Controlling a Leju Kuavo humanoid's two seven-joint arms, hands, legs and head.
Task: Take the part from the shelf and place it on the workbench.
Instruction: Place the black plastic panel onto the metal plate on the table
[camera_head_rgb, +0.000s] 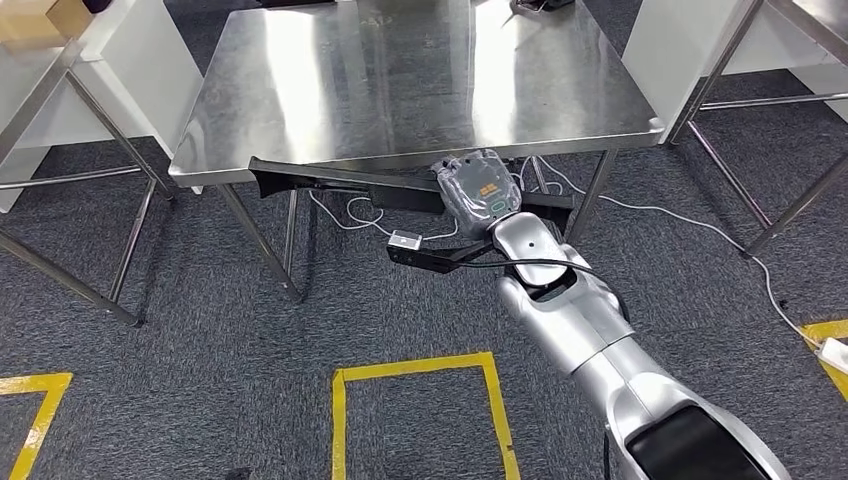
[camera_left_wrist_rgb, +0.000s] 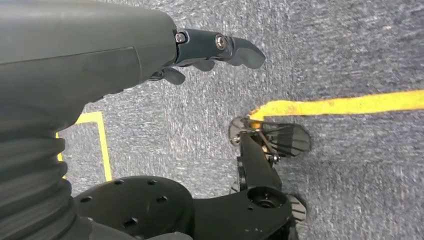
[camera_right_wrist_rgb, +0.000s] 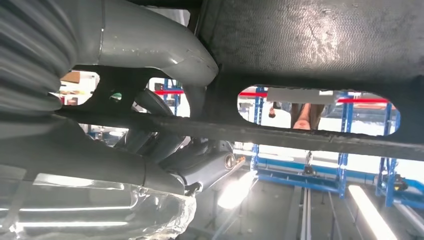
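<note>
The part (camera_head_rgb: 320, 182) is a long, flat black bar with slots. In the head view it slants across the front edge of the steel workbench (camera_head_rgb: 400, 80), just in front of and slightly below the tabletop. My right hand (camera_head_rgb: 478, 190), in a clear plastic cover, grips the bar near its right end with the arm stretched forward. The right wrist view looks up at the bar's (camera_right_wrist_rgb: 310, 40) textured underside, with the grey thumb (camera_right_wrist_rgb: 150, 45) wrapped against it. My left hand (camera_left_wrist_rgb: 200, 50) hangs over the carpet, fingers apart and holding nothing.
Steel-framed tables stand to the left (camera_head_rgb: 60, 90) and right (camera_head_rgb: 720, 50) of the workbench. White cables (camera_head_rgb: 650, 210) trail on the carpet under and beside the table. A yellow tape square (camera_head_rgb: 420, 400) marks the floor in front. A small object (camera_head_rgb: 535, 8) lies at the table's far edge.
</note>
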